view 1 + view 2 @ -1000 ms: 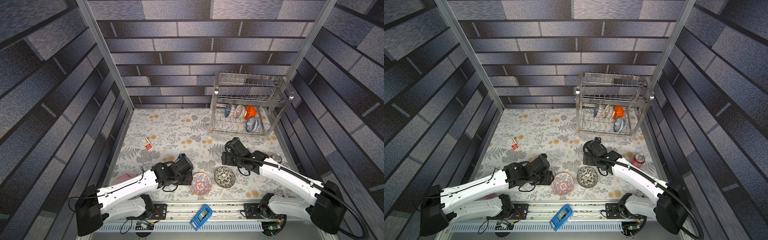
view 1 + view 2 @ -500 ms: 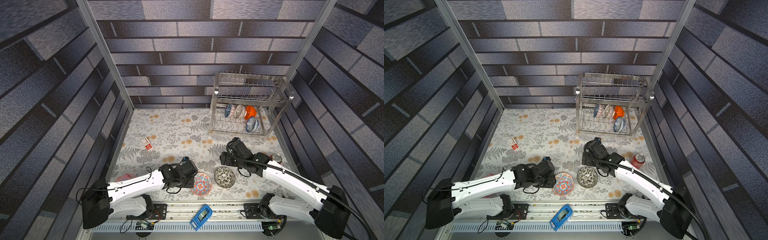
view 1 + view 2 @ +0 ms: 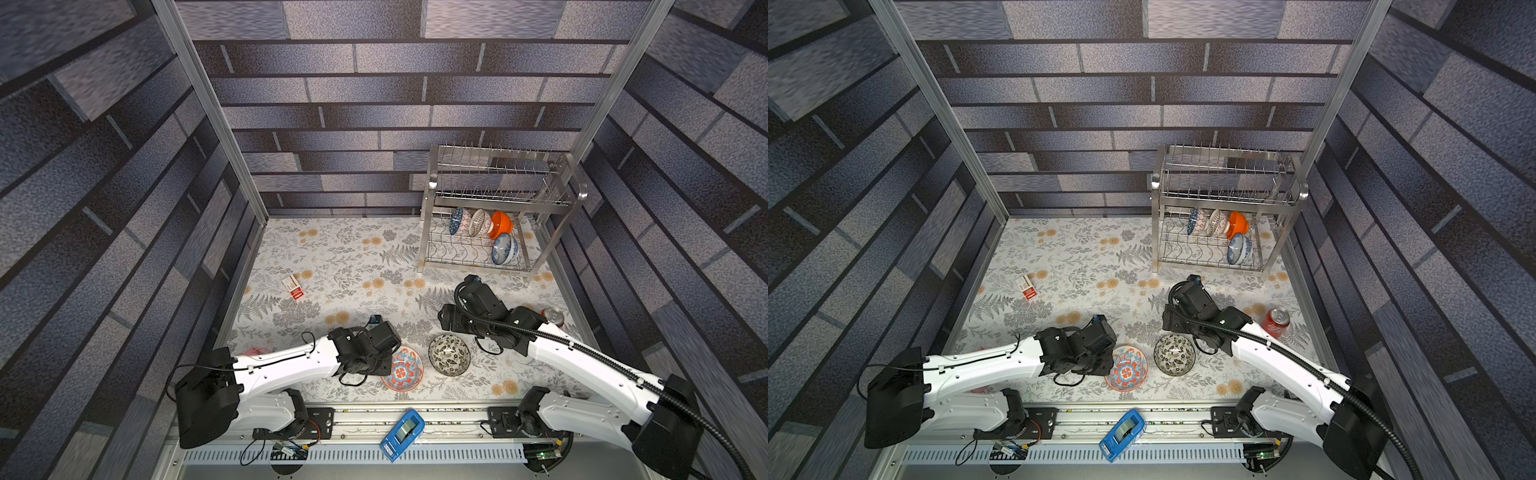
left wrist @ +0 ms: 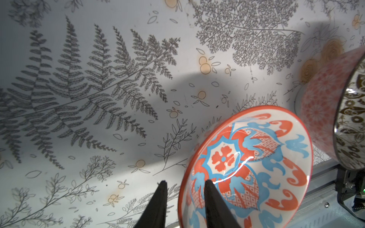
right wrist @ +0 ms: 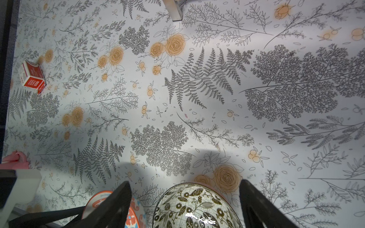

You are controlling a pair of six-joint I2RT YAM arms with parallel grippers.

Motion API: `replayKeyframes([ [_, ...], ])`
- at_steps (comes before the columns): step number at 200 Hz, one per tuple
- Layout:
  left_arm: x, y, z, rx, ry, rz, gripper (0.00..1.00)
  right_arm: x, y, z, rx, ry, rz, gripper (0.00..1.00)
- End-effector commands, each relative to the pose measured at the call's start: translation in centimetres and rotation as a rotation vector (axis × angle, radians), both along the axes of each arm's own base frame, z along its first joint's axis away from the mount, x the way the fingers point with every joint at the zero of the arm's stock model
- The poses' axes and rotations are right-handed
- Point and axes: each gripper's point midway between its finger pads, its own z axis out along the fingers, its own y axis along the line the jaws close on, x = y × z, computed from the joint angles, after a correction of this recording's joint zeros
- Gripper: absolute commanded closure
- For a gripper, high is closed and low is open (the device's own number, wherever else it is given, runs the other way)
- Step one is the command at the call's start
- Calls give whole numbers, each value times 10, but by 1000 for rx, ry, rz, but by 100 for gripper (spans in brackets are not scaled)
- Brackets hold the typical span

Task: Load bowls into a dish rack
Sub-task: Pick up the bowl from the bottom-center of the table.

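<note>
Straddling with our left gripper (image 4: 185, 181): we are holding its two fingers a narrow gap apart across the rim of the red-and-blue bowl (image 4: 246, 167), one finger inside and one outside. A sliver of table is showing between the outer finger and the rim, so the fingers are not yet pinching it.
Red-and-blue bowl: it is sitting on the table (image 3: 332, 257) near the front edge, just beside the black-and-white bowl (image 3: 449, 354).
Right gripper (image 5: 184, 181): we are hovering it with the fingers spread wide, one on each side of the black-and-white bowl, and they are gripping nothing.
Rack (image 3: 581, 193): it is standing at the far right corner of the table, well apart from both grippers.
Bowls in the rack: four are standing on edge in the lower tier. A blue patterned bowl (image 3: 457, 221), a white lattice bowl (image 3: 480, 223) and an orange bowl (image 3: 500, 224) are lining the back row, and a flowered bowl (image 3: 503, 248) is sitting in the front row.
Elsewhere: a red box (image 3: 293, 286) is lying toward the left side, a can (image 3: 552, 316) is standing beside our right arm, and a blue gadget (image 3: 402, 432) is lying on the front rail.
</note>
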Motion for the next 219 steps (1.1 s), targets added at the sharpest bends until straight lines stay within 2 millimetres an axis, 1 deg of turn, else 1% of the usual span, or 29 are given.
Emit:
replayKeyframes([
  [1,-3,1,-5,14,11,-13,68,0,7,10,37,-14,1,14],
  [43,-4,1,-9,27,22,-15,70,0,9,7,41,-3,5,15],
  [112,-3,1,-12,42,28,-13,77,-2,7,7,41,-7,3,15],
  [130,-2,2,-13,48,27,-8,82,-3,6,6,40,-5,-2,15],
  [143,-2,2,-12,50,26,-8,88,-3,5,6,41,-7,-4,16],
  [156,-2,3,-13,53,25,-9,91,-4,4,6,42,-7,-7,15],
  [180,-1,4,-11,55,19,-7,100,-5,2,5,39,-7,-12,16],
  [219,2,6,-4,49,-3,5,100,-5,2,5,38,-6,-12,16],
])
